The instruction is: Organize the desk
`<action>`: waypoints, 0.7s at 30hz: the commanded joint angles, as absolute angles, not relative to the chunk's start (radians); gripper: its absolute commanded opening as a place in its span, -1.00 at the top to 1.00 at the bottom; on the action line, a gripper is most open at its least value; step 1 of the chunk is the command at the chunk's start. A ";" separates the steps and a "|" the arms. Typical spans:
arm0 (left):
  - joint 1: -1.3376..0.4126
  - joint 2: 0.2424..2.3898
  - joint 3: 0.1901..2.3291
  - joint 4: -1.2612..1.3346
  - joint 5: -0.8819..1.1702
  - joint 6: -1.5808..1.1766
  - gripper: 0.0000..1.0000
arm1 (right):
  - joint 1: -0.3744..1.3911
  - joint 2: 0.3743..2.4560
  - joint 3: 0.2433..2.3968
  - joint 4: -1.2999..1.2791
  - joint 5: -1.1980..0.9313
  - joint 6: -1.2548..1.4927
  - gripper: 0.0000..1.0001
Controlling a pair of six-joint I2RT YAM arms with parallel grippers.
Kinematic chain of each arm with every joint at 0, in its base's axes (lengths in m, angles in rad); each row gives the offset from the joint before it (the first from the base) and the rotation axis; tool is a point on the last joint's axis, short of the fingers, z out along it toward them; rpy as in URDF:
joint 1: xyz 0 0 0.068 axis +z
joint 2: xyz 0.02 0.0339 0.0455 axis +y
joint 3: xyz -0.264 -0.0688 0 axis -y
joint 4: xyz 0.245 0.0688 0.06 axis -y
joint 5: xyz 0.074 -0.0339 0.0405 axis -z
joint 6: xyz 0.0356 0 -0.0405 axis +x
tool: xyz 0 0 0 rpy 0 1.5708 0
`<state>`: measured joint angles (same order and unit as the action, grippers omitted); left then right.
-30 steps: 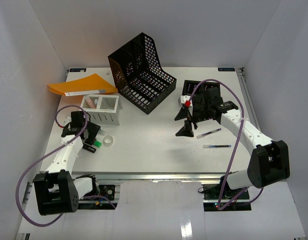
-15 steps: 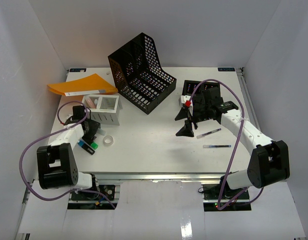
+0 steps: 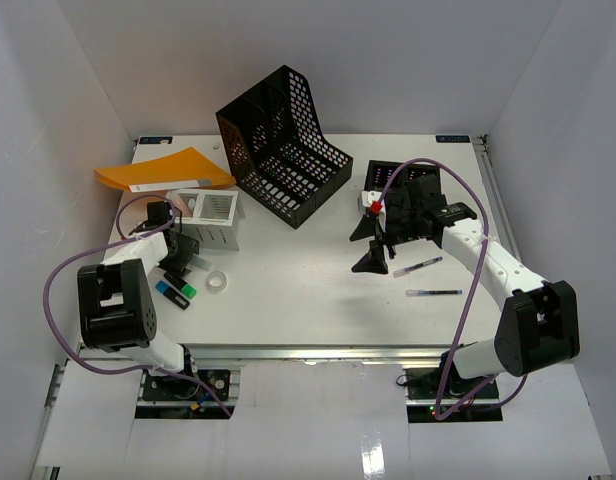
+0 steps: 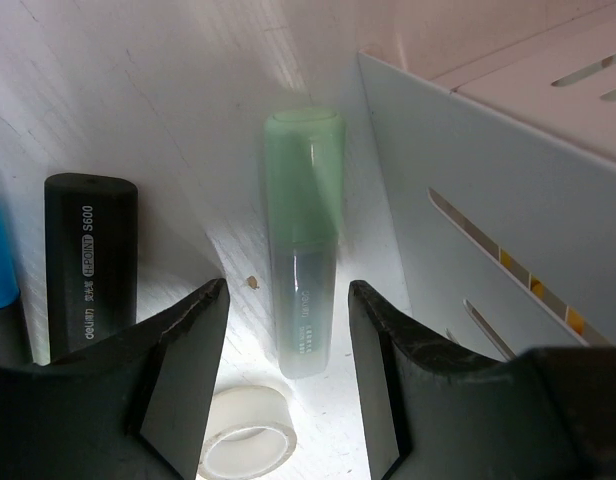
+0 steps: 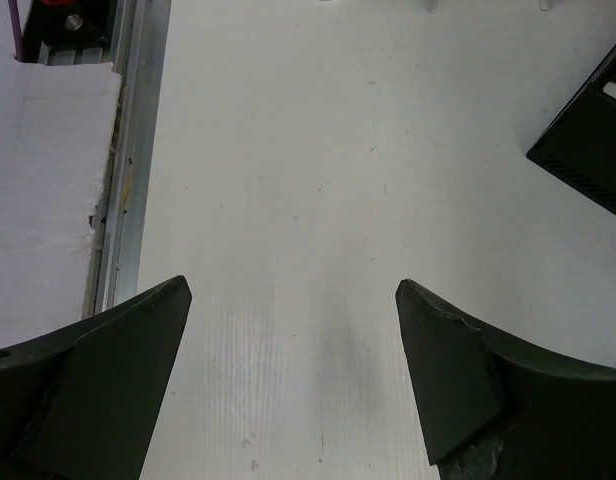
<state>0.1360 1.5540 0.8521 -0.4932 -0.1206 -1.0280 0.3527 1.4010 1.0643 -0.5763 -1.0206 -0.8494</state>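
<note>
We see the left claw open, its jaws standing either side of a green highlighter and gripping nothing. The left arm is folded back tightly, wrist beside a white organizer box. The right claw gapes wide above the bare surface, its arm reaching forward and bent inward.

The surface is white and flat, with a silvery rail along its near edge. It carries a black mesh rack, an orange folder and a pen.

Only the left wrist view lets us read "S600" on the black marker. Only the overhead view shows both arms.
</note>
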 commanded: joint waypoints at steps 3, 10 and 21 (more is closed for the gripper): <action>0.141 1.577 0.850 -0.556 -0.147 -1.003 -0.25 | 0.347 1.391 1.055 -0.572 -1.046 -0.870 -0.80; 0.141 1.619 0.888 -0.671 -0.126 -0.966 -0.16 | 0.347 1.385 1.054 -0.578 -1.055 -0.877 -0.80; 0.143 1.631 0.900 -0.718 -0.143 -0.948 -0.09 | 0.347 1.380 1.051 -0.580 -1.061 -0.881 -0.80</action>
<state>0.1364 1.6009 0.9159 -0.6328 -0.1230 -0.9670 0.3527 1.4010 1.0637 -0.5768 -1.0277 -0.8660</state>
